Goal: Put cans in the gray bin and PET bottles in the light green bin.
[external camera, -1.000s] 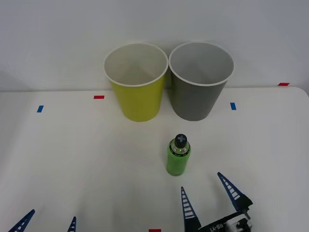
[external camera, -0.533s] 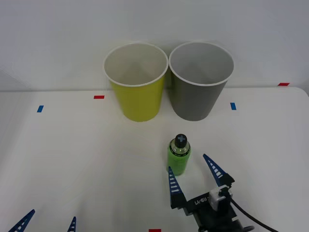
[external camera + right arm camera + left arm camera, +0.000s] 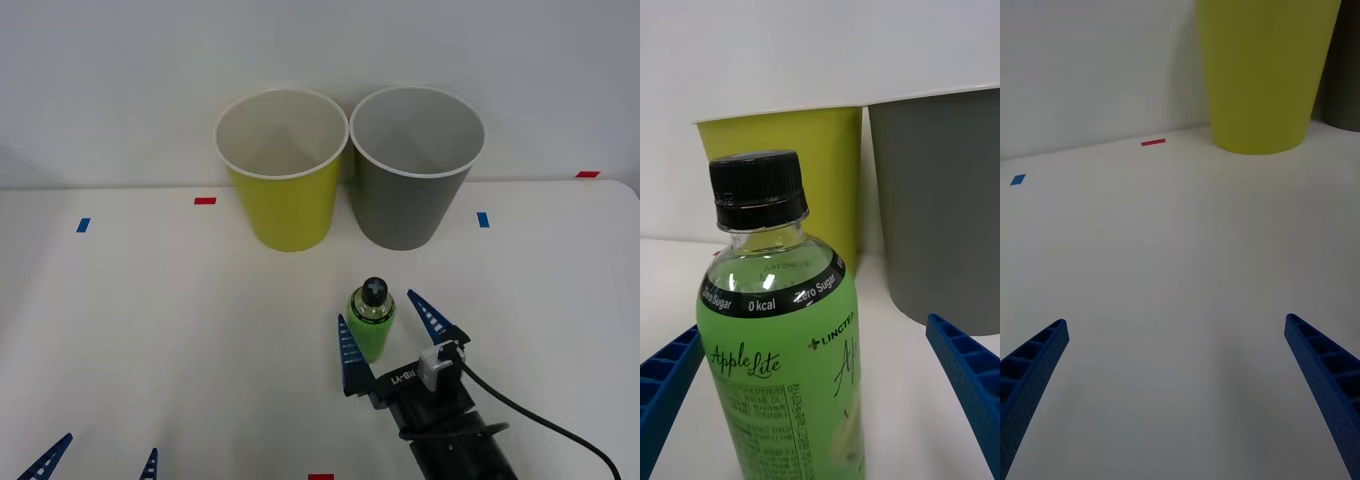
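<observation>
Bottle [image 3: 370, 320] stands upright between the right claw's [image 3: 385, 330] wide fingers, untouched; light green bin [image 3: 283, 170] lies far-left; left claw [image 3: 100, 462] waits wide, near-left.

A white table [image 3: 150, 330] holds a light green bin [image 3: 283, 170] and gray bin [image 3: 415, 170] touching near its far edge, an upright PET bottle [image 3: 370, 322] nearer, and small tape marks [image 3: 205, 201].

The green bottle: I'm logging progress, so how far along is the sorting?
Nothing is binned yet. The green bottle stands upright on the table, between the open fingers of the right gripper, not yet gripped. Left: grip it, lift it, and drop it into the light green bin, beside the gray bin. The left gripper waits open.
</observation>
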Controlling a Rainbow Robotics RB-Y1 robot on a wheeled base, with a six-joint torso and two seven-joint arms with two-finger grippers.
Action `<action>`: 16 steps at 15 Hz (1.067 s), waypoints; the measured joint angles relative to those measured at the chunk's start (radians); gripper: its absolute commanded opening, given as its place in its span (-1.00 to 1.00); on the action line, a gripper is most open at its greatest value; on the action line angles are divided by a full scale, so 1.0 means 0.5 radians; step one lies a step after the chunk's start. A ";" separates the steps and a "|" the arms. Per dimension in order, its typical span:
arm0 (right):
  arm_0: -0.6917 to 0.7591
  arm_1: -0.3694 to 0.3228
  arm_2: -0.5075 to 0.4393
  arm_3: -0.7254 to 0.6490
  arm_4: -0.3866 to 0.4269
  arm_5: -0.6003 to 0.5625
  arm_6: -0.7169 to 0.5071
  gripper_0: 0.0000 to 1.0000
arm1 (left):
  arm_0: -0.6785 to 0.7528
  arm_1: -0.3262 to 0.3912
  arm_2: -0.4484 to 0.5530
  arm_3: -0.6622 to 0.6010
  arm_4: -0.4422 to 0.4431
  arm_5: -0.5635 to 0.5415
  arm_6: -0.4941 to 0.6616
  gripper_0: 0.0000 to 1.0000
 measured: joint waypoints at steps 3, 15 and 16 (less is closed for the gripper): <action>-0.063 0.014 -0.017 0.001 -0.014 0.076 0.001 0.51 | 0.000 0.000 0.000 0.000 0.000 0.000 0.000 1.00; -0.117 0.034 -0.012 -0.059 -0.064 0.243 0.004 -0.81 | 0.000 0.000 0.000 0.000 0.000 0.000 0.000 1.00; -0.118 0.032 -0.015 -0.124 -0.065 0.349 0.003 -0.81 | 0.000 0.000 0.000 0.000 0.000 0.000 0.000 1.00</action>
